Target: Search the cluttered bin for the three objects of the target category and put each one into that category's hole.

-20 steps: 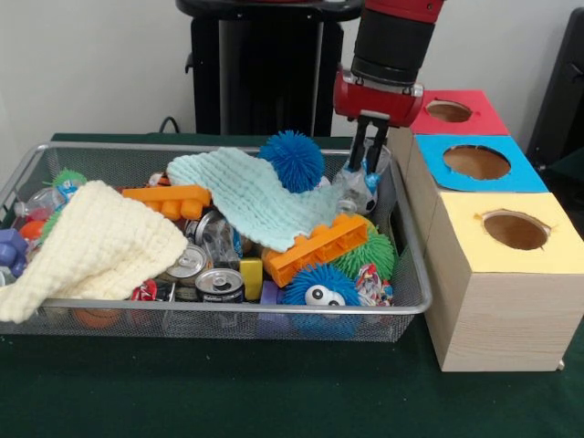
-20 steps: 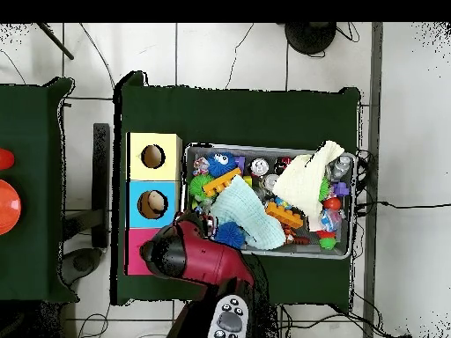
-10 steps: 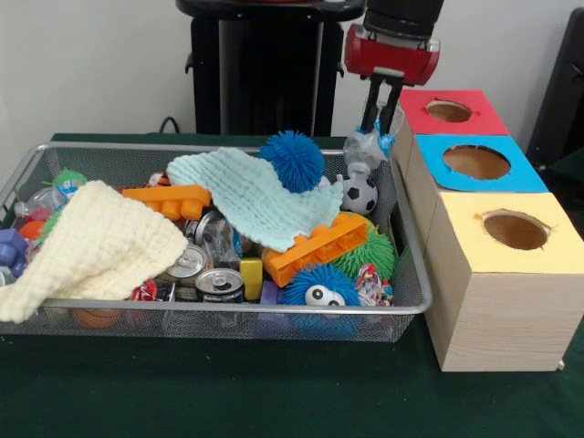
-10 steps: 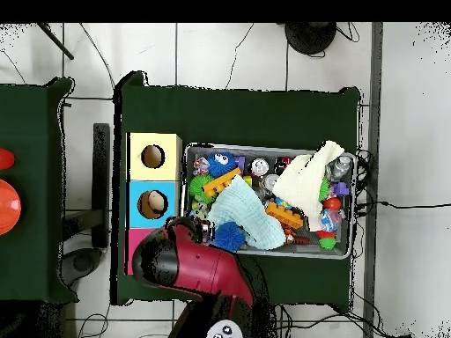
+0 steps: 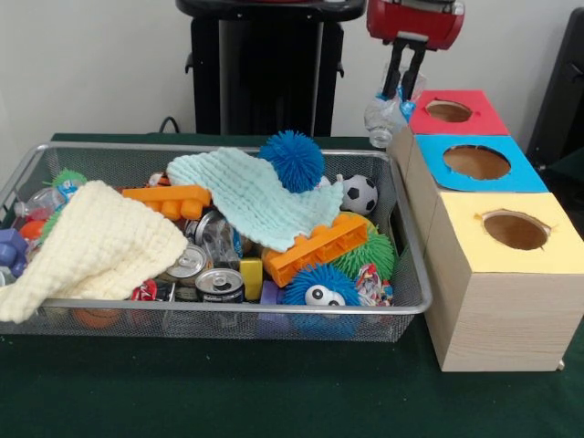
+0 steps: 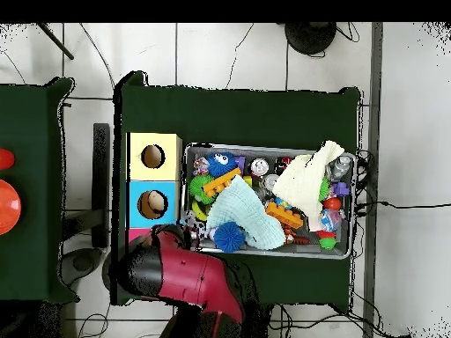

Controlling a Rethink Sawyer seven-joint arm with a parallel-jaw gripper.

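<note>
The bin (image 5: 228, 307) is a silver wire mesh basket full of toys, cans and cloths; it also shows in the overhead view (image 6: 264, 148). My gripper (image 5: 401, 95) hangs high above the bin's far right corner, just left of the red-topped box (image 5: 474, 117). It is shut on a crumpled clear plastic bottle (image 5: 383, 115), which hangs clear of the bin. In the overhead view the red arm (image 6: 172, 268) covers the gripper and most of the red-topped box.
Three wooden boxes with round holes stand right of the bin: red-topped, blue-topped (image 5: 511, 173) and yellow-topped (image 5: 474, 239). In the bin lie a cream cloth (image 5: 91, 246), a pale blue cloth (image 5: 255, 196), orange bricks (image 5: 315, 248), spiky balls (image 5: 292, 157), a small football (image 5: 360, 193) and cans (image 5: 219, 285).
My gripper has lifted the clear bottle out of the bin's far right corner and carried it up and right, toward the red-topped box. The small football now lies uncovered.
</note>
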